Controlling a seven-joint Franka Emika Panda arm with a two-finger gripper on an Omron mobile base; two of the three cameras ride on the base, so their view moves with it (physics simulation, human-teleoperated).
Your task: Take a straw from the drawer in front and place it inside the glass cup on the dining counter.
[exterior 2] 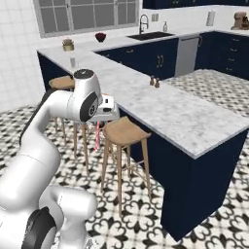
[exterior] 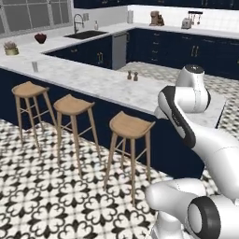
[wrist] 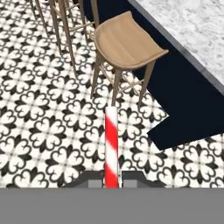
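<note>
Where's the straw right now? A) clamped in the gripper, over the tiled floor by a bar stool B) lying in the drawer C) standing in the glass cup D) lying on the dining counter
A: in the hand view the red-and-white striped straw rises between the shut gripper fingertips, with the patterned floor tiles and a wooden bar stool beyond it; the glass cup stands far off on the dining counter.
</note>
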